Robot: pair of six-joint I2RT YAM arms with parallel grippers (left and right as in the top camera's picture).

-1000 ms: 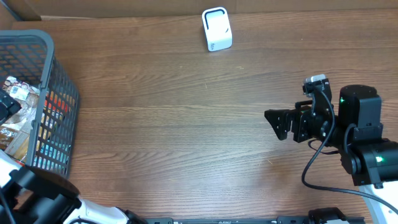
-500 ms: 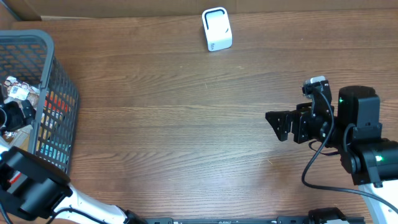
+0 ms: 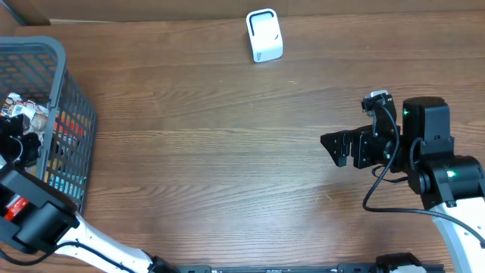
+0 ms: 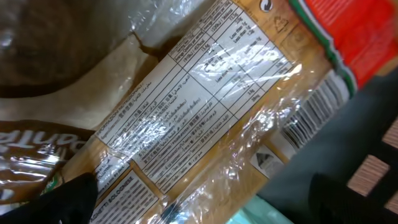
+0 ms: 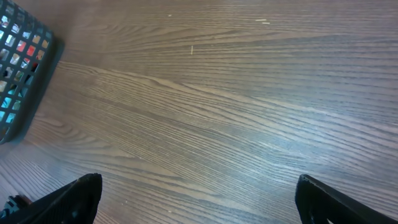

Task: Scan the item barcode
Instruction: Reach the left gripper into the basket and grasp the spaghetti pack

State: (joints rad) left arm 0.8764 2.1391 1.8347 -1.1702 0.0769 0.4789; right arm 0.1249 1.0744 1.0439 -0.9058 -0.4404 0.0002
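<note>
Brown wood-grain table (image 3: 212, 152) carries a dark mesh basket (image 3: 72, 98) at nine o'clock in the overhead view and a white scanner (image 3: 264, 36) at twelve o'clock. The two are well apart.

Left gripper (image 3: 17, 144): inside the basket, low over the goods. The overhead view shows only the arm body and a jumble of packets. The left wrist view alone gives the detail: a clear-wrapped packet (image 4: 186, 124) with a printed nutrition table fills the frame. Its barcode (image 4: 311, 121) lies at three o'clock on the wrap, creased and partly glared. Its red end (image 4: 354, 31) sits at one o'clock. One dark fingertip (image 4: 68, 198) shows at seven o'clock, close against the wrap; contact cannot be confirmed. Jaws stand wide apart, nothing clamped.

Right gripper (image 3: 337, 148): at three o'clock on the overhead view, pointing toward nine o'clock, above bare wood. The right wrist view shows its two fingertips (image 5: 74, 196) at the lower corners, spread wide, with nothing between them. A corner of the basket sits at ten o'clock in that view.

The scanner appears in the overhead view only.
</note>
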